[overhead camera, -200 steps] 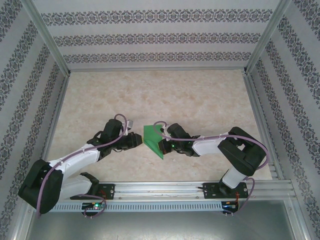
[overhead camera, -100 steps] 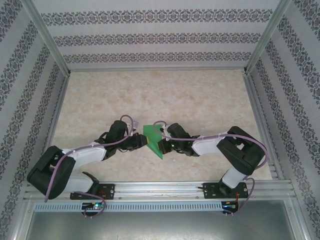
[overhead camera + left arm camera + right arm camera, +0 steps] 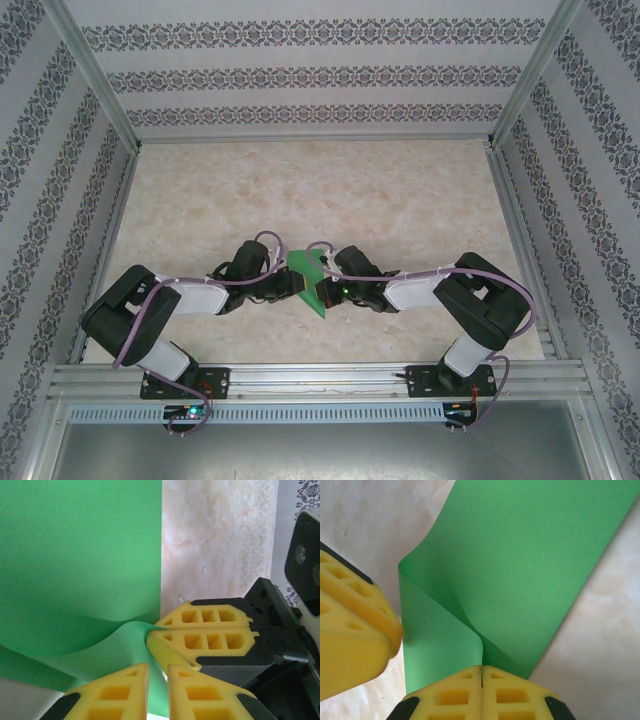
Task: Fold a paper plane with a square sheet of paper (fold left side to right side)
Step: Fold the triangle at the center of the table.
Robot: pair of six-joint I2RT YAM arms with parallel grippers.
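My right pincer is clamped tight on the square sheet of paper, gripping it right where a flap bows up and curls over. My left pincer stands narrow, its yellow fingers only a slit apart with green showing in the slit, nearly tip to tip with the right one. The sheet lies on the table between both pincers, mostly flat with that one part lifted

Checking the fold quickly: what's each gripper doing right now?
Left gripper: slightly open, beside the square sheet of paper.
Right gripper: closed on that sheet.
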